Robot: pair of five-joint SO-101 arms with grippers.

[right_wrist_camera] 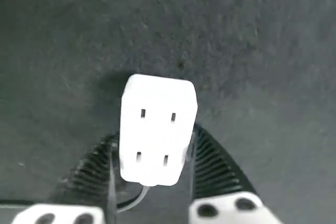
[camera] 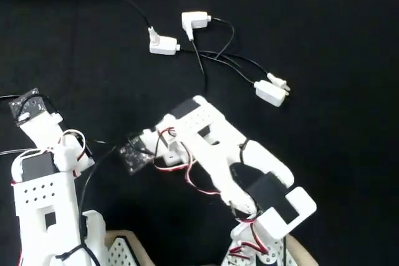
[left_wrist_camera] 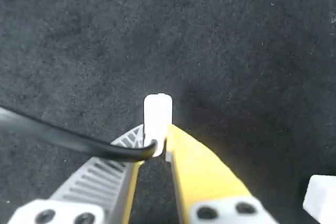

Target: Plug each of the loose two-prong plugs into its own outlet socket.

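My left gripper (left_wrist_camera: 157, 136) is shut on a small white plug (left_wrist_camera: 157, 115), whose black cord (left_wrist_camera: 68, 140) trails off to one side. The plug stands out past the grey and yellow fingertips over the black cloth. My right gripper (right_wrist_camera: 155, 139) is shut on a white outlet block (right_wrist_camera: 157, 124) that shows two pairs of slots. In the high view the left arm (camera: 43, 172) stands at the near left and the right arm (camera: 218, 154) bends over the table's middle. Loose white pieces lie farther back: one (camera: 163, 45), another (camera: 195, 20), and a pronged plug (camera: 270, 91) to the right.
Black cords (camera: 215, 57) run between the loose white pieces at the back and blend into the black table cloth (camera: 336, 60). A white corner (left_wrist_camera: 320, 203) shows at the edge of the left wrist view. Both arm bases stand at the near edge.
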